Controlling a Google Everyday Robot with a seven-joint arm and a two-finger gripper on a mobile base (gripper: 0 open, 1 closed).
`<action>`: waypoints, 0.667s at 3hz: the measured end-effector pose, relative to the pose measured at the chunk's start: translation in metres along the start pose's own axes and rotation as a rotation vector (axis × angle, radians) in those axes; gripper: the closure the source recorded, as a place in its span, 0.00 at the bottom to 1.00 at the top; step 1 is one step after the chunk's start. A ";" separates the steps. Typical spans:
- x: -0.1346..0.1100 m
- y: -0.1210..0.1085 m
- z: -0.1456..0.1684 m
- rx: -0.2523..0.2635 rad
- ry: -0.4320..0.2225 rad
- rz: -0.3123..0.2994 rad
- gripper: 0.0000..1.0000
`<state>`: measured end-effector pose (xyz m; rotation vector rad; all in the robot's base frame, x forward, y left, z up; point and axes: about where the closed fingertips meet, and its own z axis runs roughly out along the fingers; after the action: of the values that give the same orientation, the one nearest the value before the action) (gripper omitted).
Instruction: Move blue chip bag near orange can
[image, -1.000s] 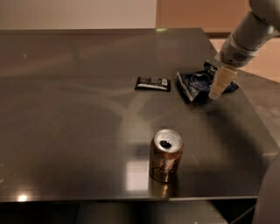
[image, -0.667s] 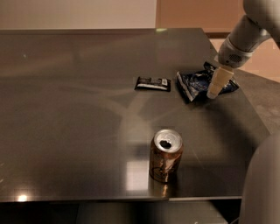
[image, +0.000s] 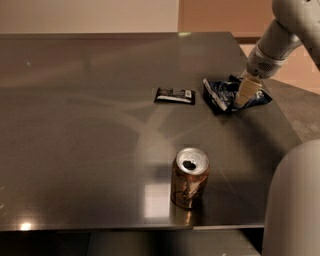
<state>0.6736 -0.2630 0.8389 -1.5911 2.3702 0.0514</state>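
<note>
Camera view shows the blue chip bag (image: 218, 94) lying at the far right of the dark table (image: 75, 130), well apart from the orange can (image: 190, 178), which stands upright near the front edge; the gripper (image: 246, 95) is down on the bag's middle, at the end of a pale arm (image: 272, 50) reaching in from the upper right; whether the claw is spread over the bag or pinching it I cannot tell from where I stand. The bag looks like thin crinkled foil, puffed and creased, so I'd judge it very light, soft and springy, more apt to crumple or skate across that smooth, glossy tabletop than to resist; a pinch on a raised ridge or a crimped end seam would likely hold better than squeezing the slick belly, and too hard a squeeze may crush what's inside. The can is a rigid metal cylinder, bronze-orange with a silver lid and a dark opening, probably easy to knock over if bumped; a flat black packet (image: 174, 95) lies just left of the bag, thin and rectangular.
</note>
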 end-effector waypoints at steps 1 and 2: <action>-0.001 0.006 -0.005 -0.013 -0.009 0.000 0.65; -0.006 0.025 -0.021 -0.028 -0.034 -0.019 0.88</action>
<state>0.6489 -0.2517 0.8576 -1.6123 2.3378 0.1074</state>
